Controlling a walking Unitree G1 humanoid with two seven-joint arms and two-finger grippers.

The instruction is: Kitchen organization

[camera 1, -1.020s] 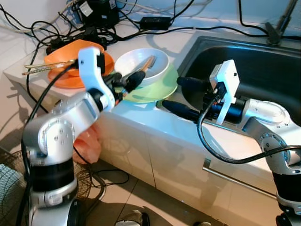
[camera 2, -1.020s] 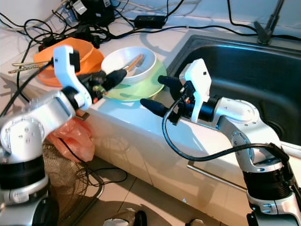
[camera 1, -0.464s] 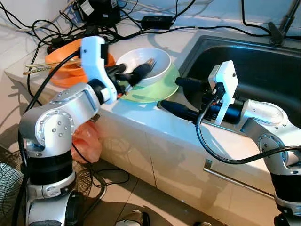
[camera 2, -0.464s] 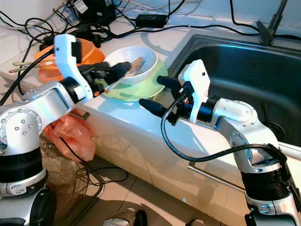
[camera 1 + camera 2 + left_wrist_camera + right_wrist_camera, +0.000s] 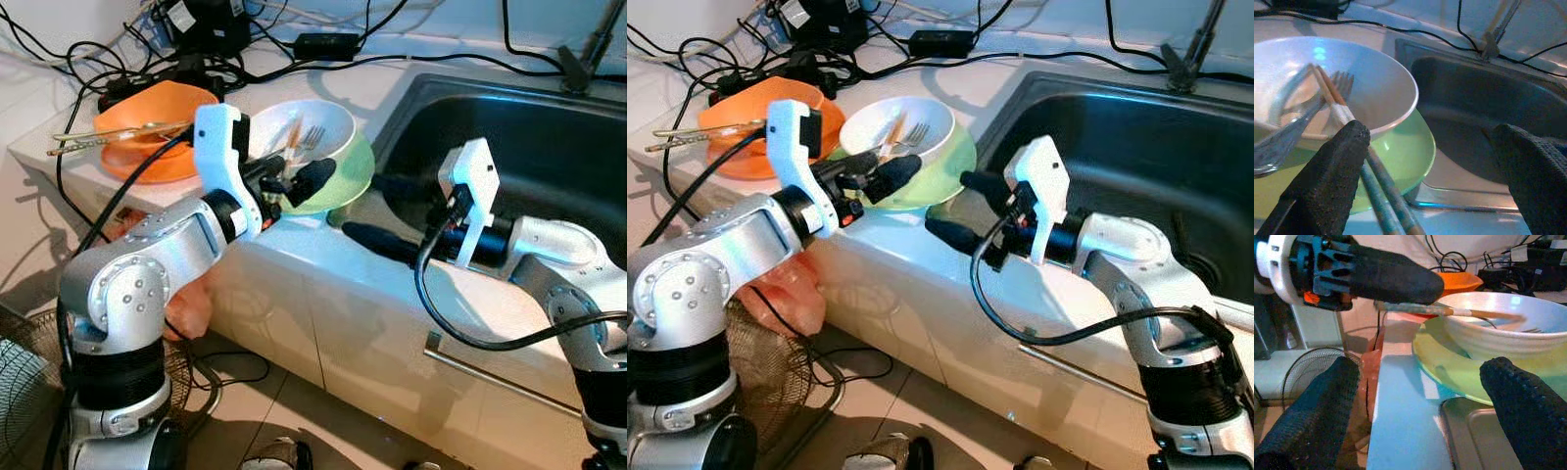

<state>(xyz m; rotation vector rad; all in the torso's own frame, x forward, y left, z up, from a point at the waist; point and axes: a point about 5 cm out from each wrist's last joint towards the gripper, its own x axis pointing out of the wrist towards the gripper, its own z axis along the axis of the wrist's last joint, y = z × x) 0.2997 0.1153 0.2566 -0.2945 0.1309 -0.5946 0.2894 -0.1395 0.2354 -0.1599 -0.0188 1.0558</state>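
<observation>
A white bowl [image 5: 328, 122] sits on a green plate [image 5: 345, 181] at the counter edge beside the sink [image 5: 529, 137]. A fork [image 5: 1298, 122] and a pair of chopsticks [image 5: 1334, 103] lie in the bowl, and the chopsticks' blue ends stick out over the near rim. My left gripper [image 5: 294, 179] is at that near rim, open. One of its fingers [image 5: 1337, 181] is right beside the chopsticks. My right gripper [image 5: 377, 211] hovers open over the sink's left corner, pointing at the plate.
An orange dish [image 5: 157, 137] with a second pair of chopsticks [image 5: 108, 135] sits to the left on the counter. Black cables and power bricks [image 5: 206, 24] clutter the back. An orange bag [image 5: 186, 304] and a fan grille [image 5: 20, 392] are on the floor below.
My left gripper has moved right along the bowl's near side and its fingers have spread. The chopsticks it held now rest in the bowl. The right gripper has sunk slightly.
</observation>
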